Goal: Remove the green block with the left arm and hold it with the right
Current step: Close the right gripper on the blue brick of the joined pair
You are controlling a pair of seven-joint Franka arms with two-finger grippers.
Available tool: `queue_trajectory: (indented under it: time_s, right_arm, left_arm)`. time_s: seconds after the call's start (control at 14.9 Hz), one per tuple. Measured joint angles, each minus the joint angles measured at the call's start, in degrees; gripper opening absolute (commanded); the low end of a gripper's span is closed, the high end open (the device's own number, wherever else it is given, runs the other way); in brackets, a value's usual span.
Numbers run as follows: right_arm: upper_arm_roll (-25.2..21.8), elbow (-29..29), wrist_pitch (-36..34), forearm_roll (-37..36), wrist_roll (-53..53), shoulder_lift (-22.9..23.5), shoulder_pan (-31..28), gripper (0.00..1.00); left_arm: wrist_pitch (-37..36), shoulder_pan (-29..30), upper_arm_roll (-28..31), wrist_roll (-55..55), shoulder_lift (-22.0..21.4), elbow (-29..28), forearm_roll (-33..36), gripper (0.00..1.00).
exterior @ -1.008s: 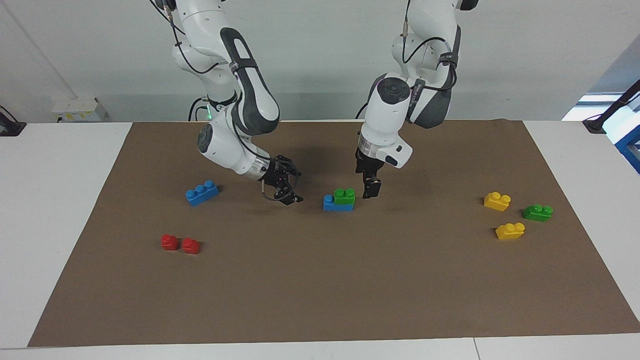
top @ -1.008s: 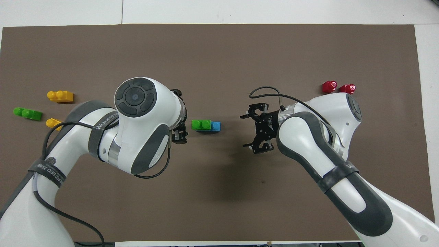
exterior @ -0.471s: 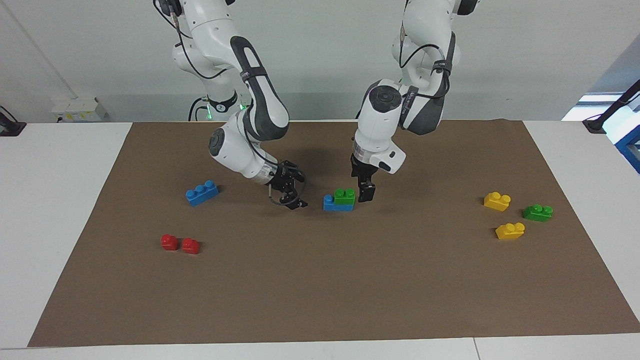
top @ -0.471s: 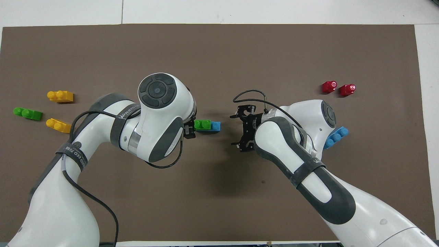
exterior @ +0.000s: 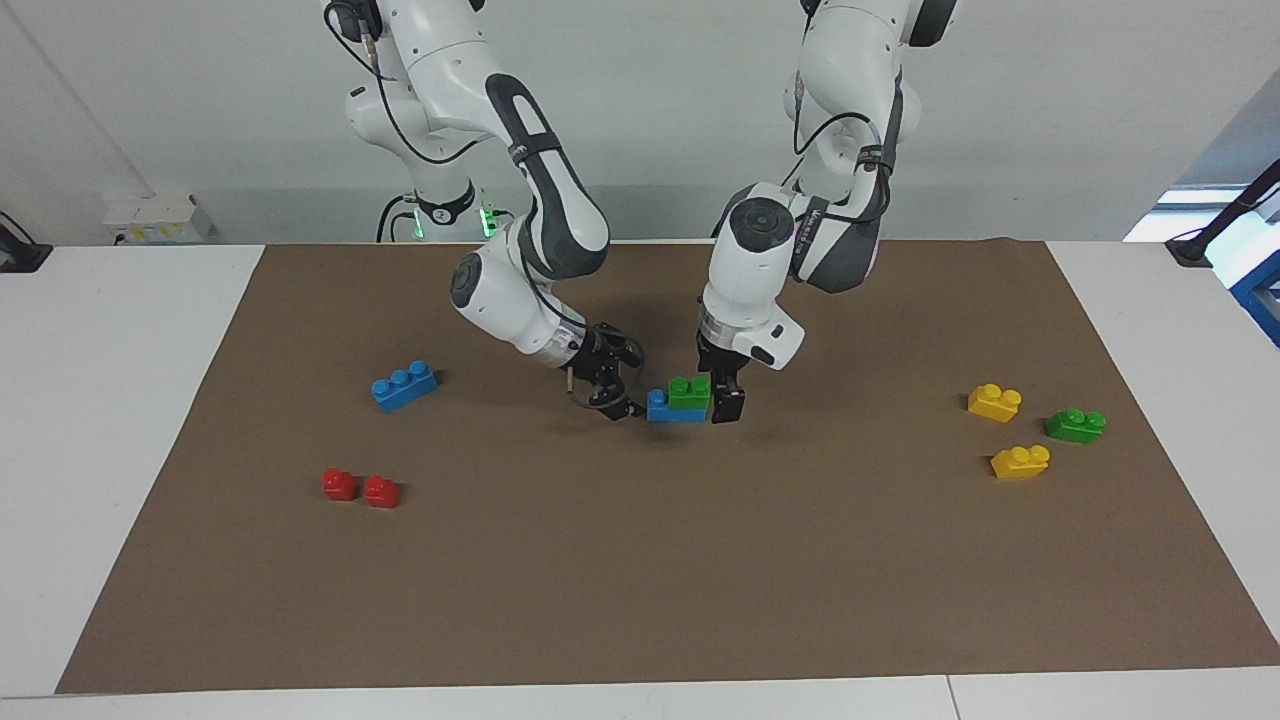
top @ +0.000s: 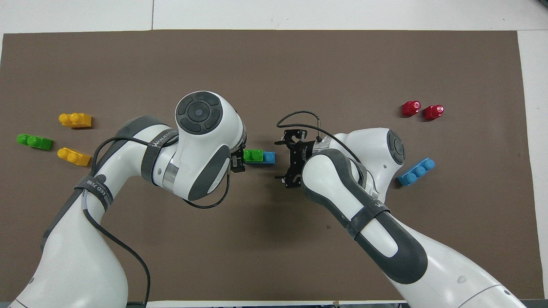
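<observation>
**Both grippers at the green-on-blue stack, nothing gripped**

The small bright-green plastic two-stud brick (green block) (exterior: pixel 690 392) sits pressed on top of a longer blue plastic brick (exterior: pixel 668 408) near the middle of the brown paper mat (exterior: pixel 640 580). The green block covers the part of the blue brick toward the left arm's end of the table; one blue stud shows bare at the other end.

The left gripper (exterior: pixel 727 402), on the white jointed left arm (exterior: pixel 760 260), points straight down and stands well above the mat near the stack's end toward the left arm's end of the table. Its jaws stand fully apart. The black fingers are still well above the green block and do not touch it. It holds nothing.

The right gripper (exterior: pixel 618 392), on the white jointed right arm (exterior: pixel 520 290), is tilted in from the right arm's end of the table and sits low beside the bare end of the blue brick. Its jaws are spread wide and hold nothing. The stack lies between the two grippers.

Other items on the mat:
- a three-stud blue plastic brick (exterior: pixel 404 385) and two small red plastic pieces (exterior: pixel 360 487), toward the right arm's end of the table;
- two yellow plastic bricks (exterior: pixel 994 401) and a darker green two-stud brick (exterior: pixel 1075 425), toward the left arm's end.
</observation>
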Motion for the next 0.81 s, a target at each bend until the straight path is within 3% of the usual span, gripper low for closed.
queue_trajectory:
  time_s: [0.81]
  right_arm:
    - [-0.1,2.2,4.1,0.5,0.0,3.4,2.3,1.00]
  left_arm:
    - [0.5,-0.5,0.0,-2.5,0.5,-0.6,0.0,1.00]
